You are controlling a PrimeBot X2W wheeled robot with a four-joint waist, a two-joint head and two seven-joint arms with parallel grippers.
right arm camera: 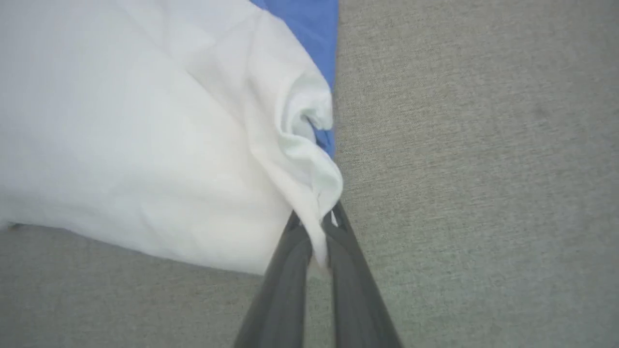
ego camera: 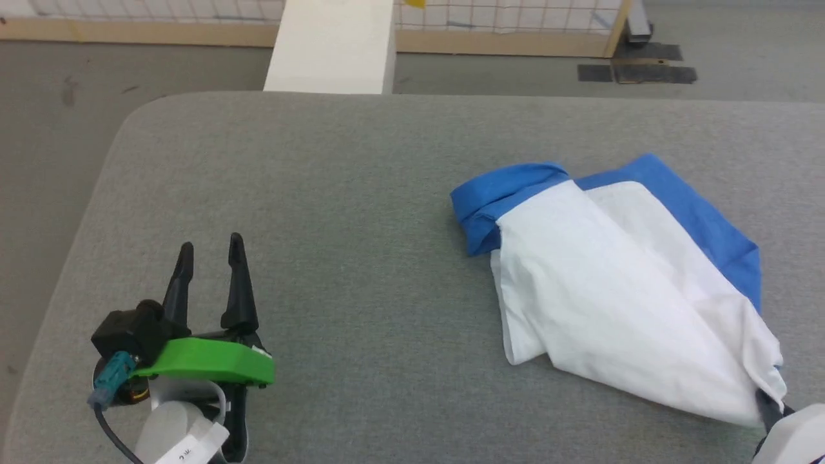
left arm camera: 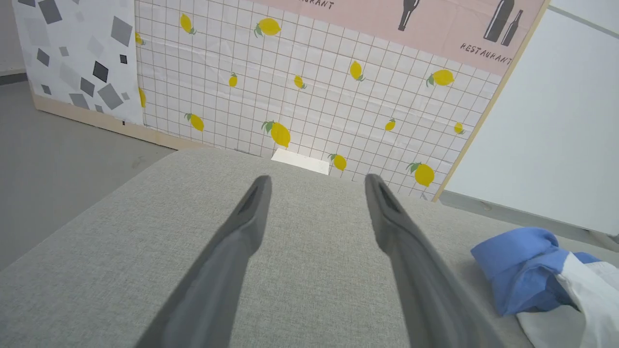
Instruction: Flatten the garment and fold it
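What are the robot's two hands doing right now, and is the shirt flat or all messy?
garment: bunched and creased on the grey table, not flat, a blue sleeve rumpled at its far end.
right gripper: shut, pinching a white corner of the garment.
left gripper: open, holding nothing, well apart from the garment.

Bright, even, diffuse light; a faint soft shadow edges the garment (ego camera: 599, 290); wrist views blur close to the lens.
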